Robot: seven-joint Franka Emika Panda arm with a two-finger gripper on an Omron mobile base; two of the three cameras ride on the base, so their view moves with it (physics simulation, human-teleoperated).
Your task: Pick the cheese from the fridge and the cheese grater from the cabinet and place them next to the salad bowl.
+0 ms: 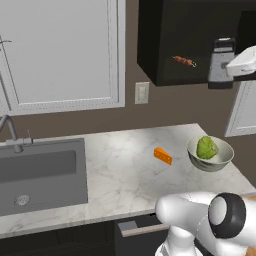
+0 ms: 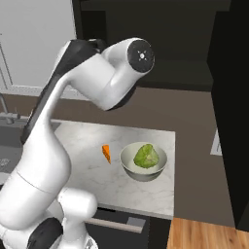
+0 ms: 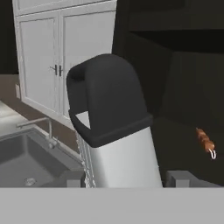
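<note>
The silver-grey metal box grater with black top handle (image 3: pixel 116 131) is held in the gripper in front of the dark wall cabinet (image 1: pixel 175 30). The jaws straddle its body, clamped on it. The orange cheese wedge (image 1: pixel 163 155) already lies on the marble countertop (image 1: pixel 120 170) beside the cream salad bowl (image 1: pixel 222 160).

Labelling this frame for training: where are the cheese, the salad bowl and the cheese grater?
cheese (image 1: pixel 163 155), left base view, orange top face.
salad bowl (image 1: pixel 224 159), left base view, outer wall.
cheese grater (image 3: pixel 124 159), hand view, silver body.
</note>
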